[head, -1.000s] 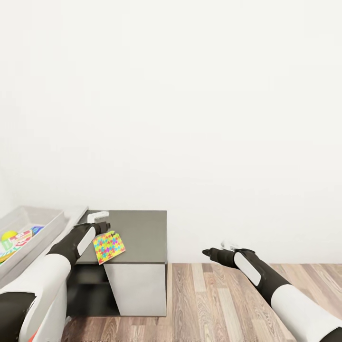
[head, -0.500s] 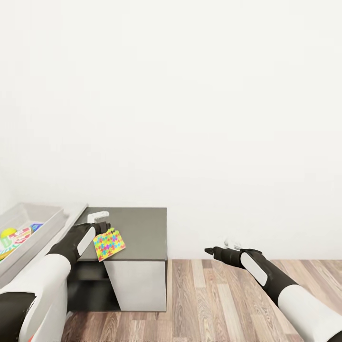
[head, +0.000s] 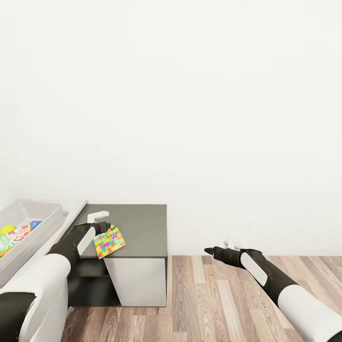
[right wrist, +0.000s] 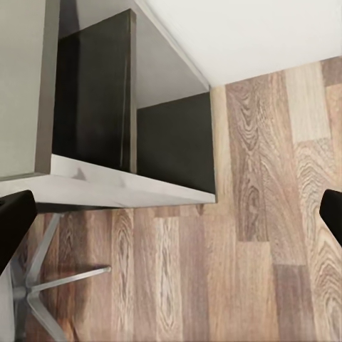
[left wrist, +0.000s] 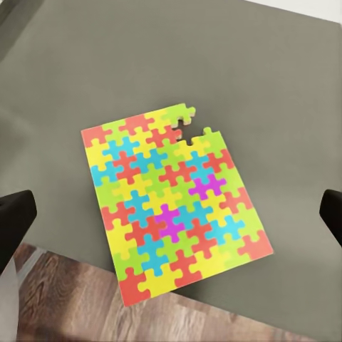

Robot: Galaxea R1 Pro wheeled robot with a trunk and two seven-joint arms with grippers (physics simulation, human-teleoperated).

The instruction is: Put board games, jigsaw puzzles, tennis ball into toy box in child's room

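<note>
A jigsaw puzzle [head: 109, 242], a thin square of multicoloured patches, lies on the dark grey desk [head: 137, 225] with one corner past the desk's front edge. My left gripper [head: 105, 227] hovers open just above it. In the left wrist view the puzzle [left wrist: 173, 201] sits between the widely spread fingertips, touching neither. The toy box [head: 35, 223] rests on the light grey table [head: 71, 212] at the far left. It holds the tennis ball [head: 5, 230] and colourful board games [head: 20, 233]. My right gripper [head: 209, 249] is open over the floor with nothing in it.
The dark desk has a white front panel [head: 137, 280] and an open recess beneath. A wood-plank floor [head: 218, 304] spreads to the right, and a white wall rises behind. A metal chair base [right wrist: 43, 285] stands by the desk in the right wrist view.
The whole picture has shifted up a little, so the camera moved. The puzzle stays put on the desk. My right arm stayed at about the same height.
</note>
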